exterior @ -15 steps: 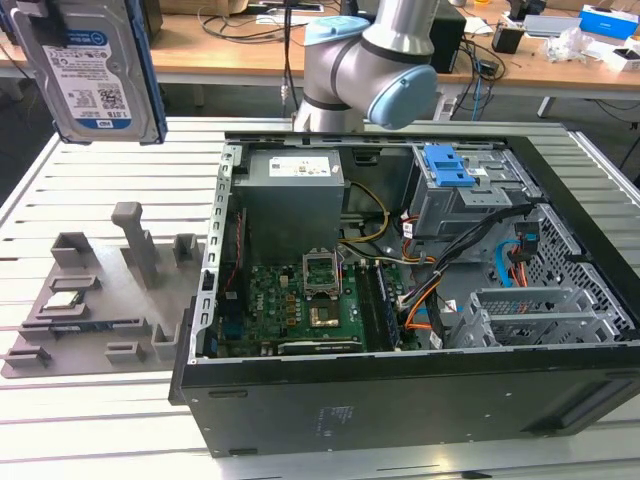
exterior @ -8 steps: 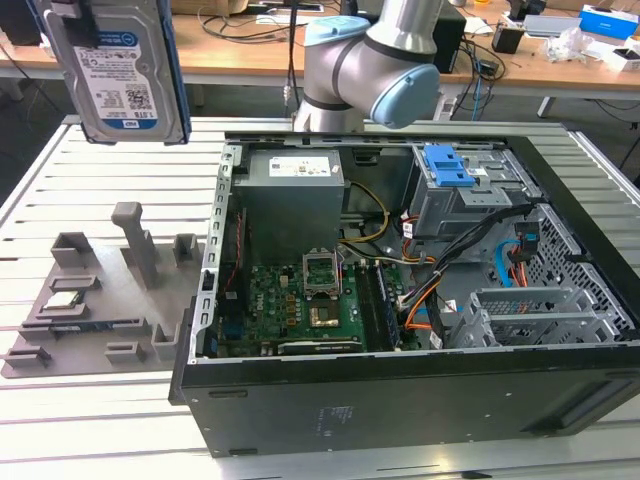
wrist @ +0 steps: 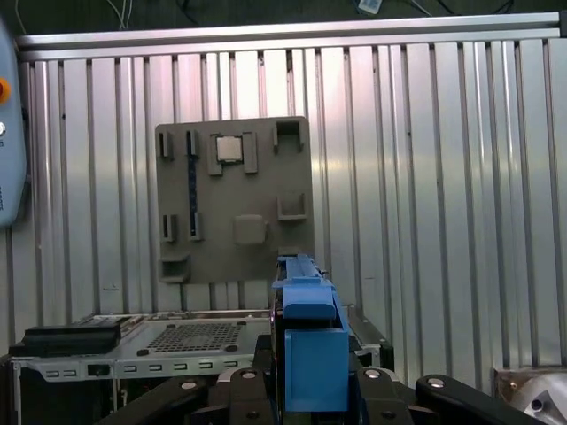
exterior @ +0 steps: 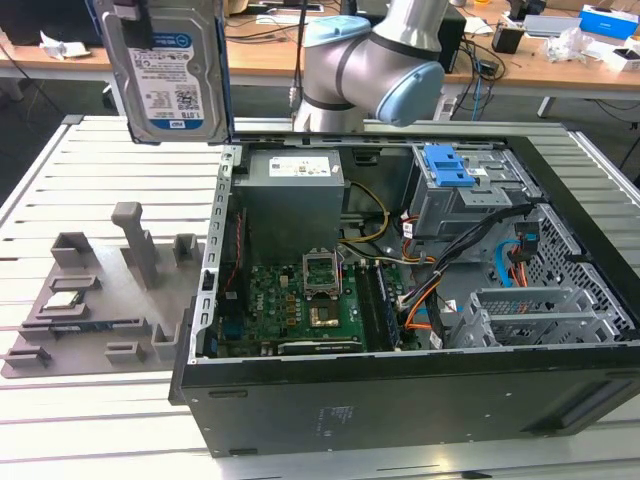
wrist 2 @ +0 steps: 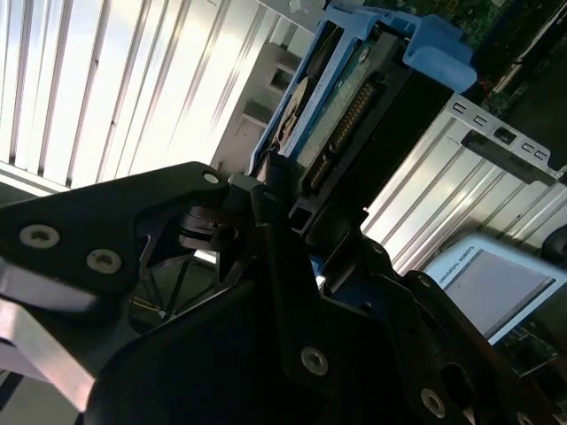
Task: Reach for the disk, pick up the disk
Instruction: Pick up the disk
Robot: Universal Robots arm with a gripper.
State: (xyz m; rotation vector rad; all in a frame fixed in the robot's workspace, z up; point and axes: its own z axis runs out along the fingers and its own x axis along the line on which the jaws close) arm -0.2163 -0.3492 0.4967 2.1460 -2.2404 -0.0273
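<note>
Exterior view: bright, even light, sharp, soft shadows inside computer case. Second wrist view: blown-out glare on tabletop, dark foreground. First wrist view: dimmer; disk slightly soft.

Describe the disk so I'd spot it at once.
Find the open computer case on the slatted metal table. Up at the exterior view's left of it, the gripper holds the disk in the air. It is a flat silver slab with a white-and-blue label and blue side rails, unlike the grey tray nearby.
</note>
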